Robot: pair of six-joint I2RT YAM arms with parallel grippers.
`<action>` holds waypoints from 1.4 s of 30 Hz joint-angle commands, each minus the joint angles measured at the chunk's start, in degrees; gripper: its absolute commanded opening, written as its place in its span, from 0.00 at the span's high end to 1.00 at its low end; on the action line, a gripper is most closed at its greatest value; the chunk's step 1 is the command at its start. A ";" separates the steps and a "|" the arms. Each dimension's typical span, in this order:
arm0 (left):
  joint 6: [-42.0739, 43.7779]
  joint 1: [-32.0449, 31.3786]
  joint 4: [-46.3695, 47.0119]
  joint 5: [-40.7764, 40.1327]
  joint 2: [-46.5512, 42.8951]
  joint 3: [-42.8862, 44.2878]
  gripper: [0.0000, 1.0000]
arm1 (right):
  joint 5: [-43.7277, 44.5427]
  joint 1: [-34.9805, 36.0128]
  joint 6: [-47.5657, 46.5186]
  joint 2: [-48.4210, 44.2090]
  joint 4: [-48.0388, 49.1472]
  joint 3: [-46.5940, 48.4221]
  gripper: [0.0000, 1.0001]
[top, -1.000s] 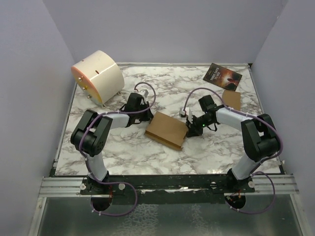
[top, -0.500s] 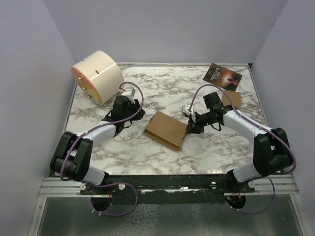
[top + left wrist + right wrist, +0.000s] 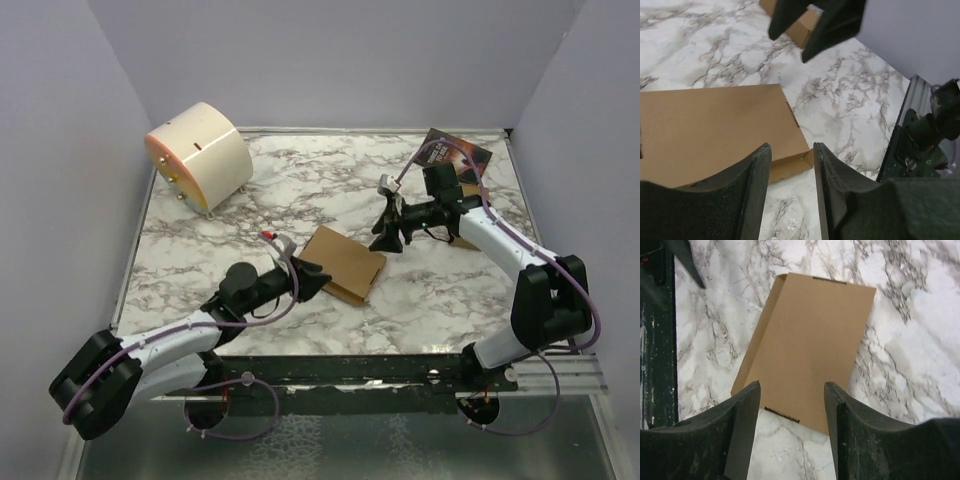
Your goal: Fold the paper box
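Two closed containers are sitting on the desk point(image 3: 330, 180). One is the paper box point(image 3: 345, 262), folded into a flat rectangle and lying at the middle. The other is a cream drum point(image 3: 200, 155), standing well beyond the box's far left corner. Neither is showing me its inside. A dark booklet point(image 3: 452, 155) is lying well beyond the box's far right corner. A smaller brown box point(image 3: 797, 27) is sitting between the booklet and the paper box, mostly hiding behind my right arm. My left jaws are hanging released at the paper box's near left corner, gripping nothing, with its cardboard edge showing through their gap. My right jaws are hovering parted and empty near its far right corner.
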 commanded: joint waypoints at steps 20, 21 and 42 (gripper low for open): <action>31.20 -28.04 29.96 -14.89 28.50 -2.00 0.56 | -5.43 -9.43 18.92 12.06 13.23 -6.52 0.37; 30.84 -28.16 30.22 -15.59 29.49 -1.56 0.57 | -5.28 -9.43 19.10 12.03 13.56 -6.72 0.37; 13.51 -13.86 -8.81 -16.18 7.69 4.34 0.44 | -8.46 -9.43 5.94 1.98 9.10 -7.76 0.37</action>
